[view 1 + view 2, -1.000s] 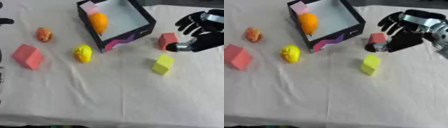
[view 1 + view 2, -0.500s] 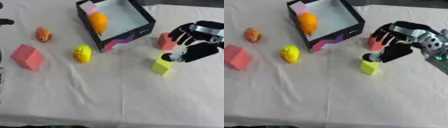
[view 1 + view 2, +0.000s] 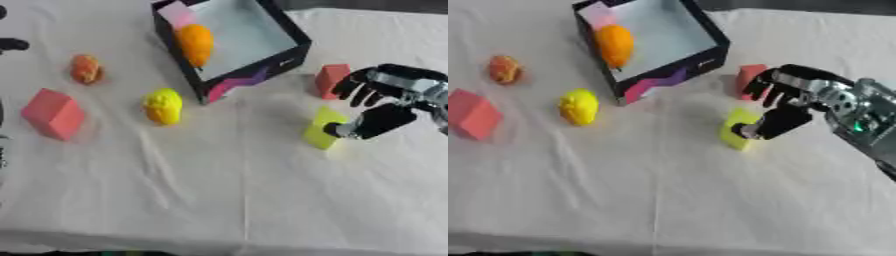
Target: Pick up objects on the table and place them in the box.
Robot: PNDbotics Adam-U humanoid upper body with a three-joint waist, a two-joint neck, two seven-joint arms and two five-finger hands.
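Black and silver, the right hand (image 3: 785, 107) reaches in from the right side over the white tablecloth (image 3: 219, 200), its palm turned toward the yellow-green block (image 3: 324, 129). The thumb tip hovers above the block, while the fingers (image 3: 765, 86) fan out above it, spread and only slightly bent, not wrapped round anything; the hand reads as open. The block stands tilted on the cloth, just below and to the right of the box's near corner. A red block (image 3: 331, 79) rests just behind the spread fingers, close to the box's right wall. The black box (image 3: 293, 47) lies askew at the top centre, holding an orange fruit (image 3: 195, 43) and a pink piece (image 3: 178, 12) against its left inner wall. On the cloth to the left lie a yellow lumpy object (image 3: 163, 105), a large pink block (image 3: 54, 113) and a small orange-red object (image 3: 85, 68). The left hand shows only at the far left edge of the left eye view.
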